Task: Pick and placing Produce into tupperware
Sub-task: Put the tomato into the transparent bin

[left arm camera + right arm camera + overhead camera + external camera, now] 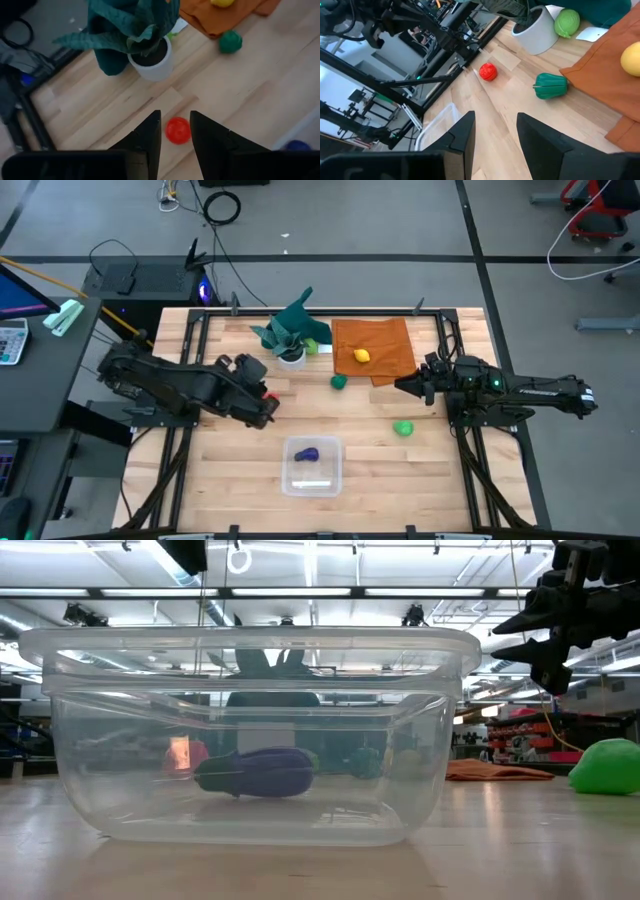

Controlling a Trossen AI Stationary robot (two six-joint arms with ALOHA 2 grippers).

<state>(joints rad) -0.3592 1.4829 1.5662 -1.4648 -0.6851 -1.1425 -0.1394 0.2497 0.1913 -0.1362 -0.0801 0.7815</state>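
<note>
1. High view shows the wooden table [230, 480], the biggest thing here. The tupperware [312, 465] sits on it near the front edge, and it is my landmark for every place below.
2. The tupperware is a clear box with low walls and round corners. The purple piece [307, 453] lies inside it, on the floor of the box.
3. The left gripper [268, 402] is just behind the tupperware and to its left. Its fingers are spread apart, and the red piece [178, 130] sits on the wood in front of the gap between them. They are not touching it.
4. The right gripper [407, 386] is behind the tupperware and to its right. Its fingers are spread too, and hold nothing.
5. The orange-brown cloth [385, 350] lies well behind the tupperware. The yellow piece [362, 356] rests on it.
6. The plant in a white pot [291, 352] stands behind the tupperware, beside the cloth. A pale green piece [567, 22] sits just beside the pot.
7. The dark green piece [340, 381] is behind the tupperware, near the cloth. The bright green piece [403, 427] is to the right of the tupperware.
8. I think the step now is grabbing the red piece. It is small, round and shiny, so it may roll. Go down straight, keep it in the middle of the gap, and squeeze gently.
</note>
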